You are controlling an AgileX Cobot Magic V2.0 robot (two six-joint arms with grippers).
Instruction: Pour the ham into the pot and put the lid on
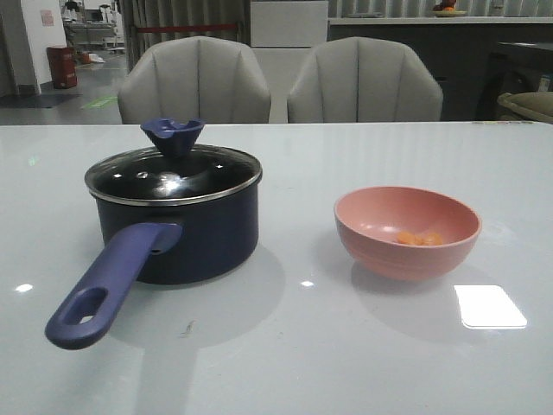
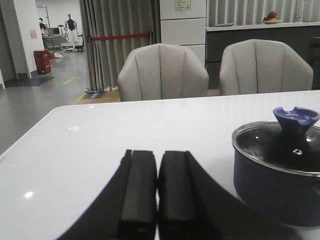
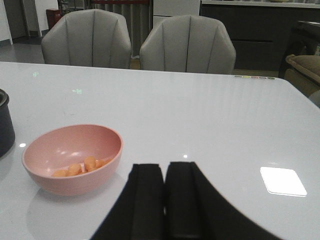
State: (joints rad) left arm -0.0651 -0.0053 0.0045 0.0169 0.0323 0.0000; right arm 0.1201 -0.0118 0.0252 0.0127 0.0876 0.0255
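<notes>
Nearest to me, my left pincer (image 2: 157, 197) and right pincer (image 3: 165, 200) were both slightly open, holding nothing, above the white surface (image 1: 285, 354). Beyond them the pot (image 1: 177, 233) stood left with the lid (image 1: 173, 173) seated on it, handle pointing toward me. Right of it, well apart, the pink bowl (image 1: 406, 232) held the ham (image 1: 418, 238). Two grey chairs (image 1: 276, 82) stood behind. I could read no writing anywhere.
</notes>
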